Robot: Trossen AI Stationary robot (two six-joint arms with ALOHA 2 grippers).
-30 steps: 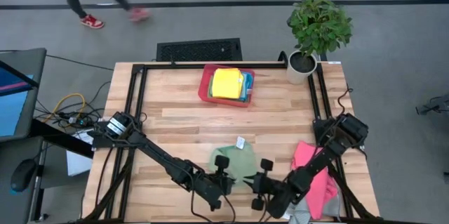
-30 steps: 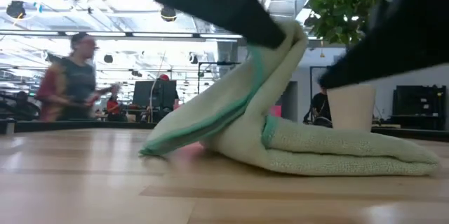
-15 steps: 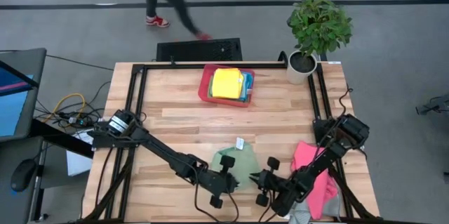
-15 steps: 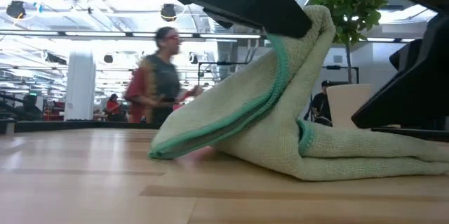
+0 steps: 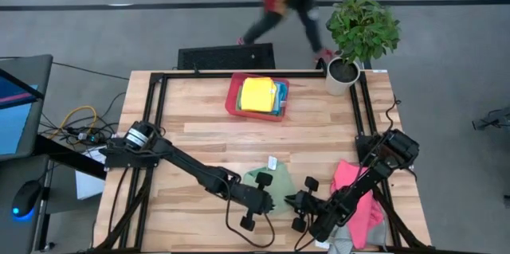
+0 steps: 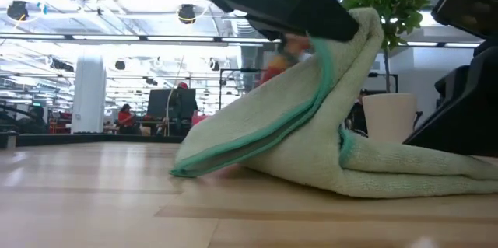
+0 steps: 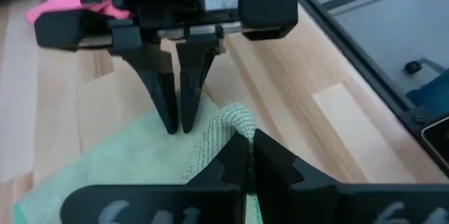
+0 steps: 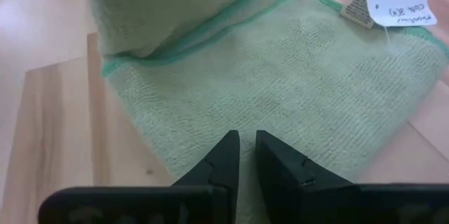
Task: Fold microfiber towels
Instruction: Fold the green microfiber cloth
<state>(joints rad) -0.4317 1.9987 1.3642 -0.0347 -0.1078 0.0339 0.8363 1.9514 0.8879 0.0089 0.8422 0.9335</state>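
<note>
Lower centre of the counter [image 5: 207, 138]: one green towel [image 5: 275, 184]. My left end effector [image 5: 256, 199] clenched its lifted edge; my right end effector [image 5: 301, 202] rested slightly open beside it. One pink towel [image 5: 360, 200] lower right.

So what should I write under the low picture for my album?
The left hand lifts a corner of the green towel off the wooden table to fold it.

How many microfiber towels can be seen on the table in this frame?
At least 4: a soft green microfiber towel between the pincers, a pink one at the right edge, and a yellow one over a light blue one in the red tray. More may be hidden.
</note>
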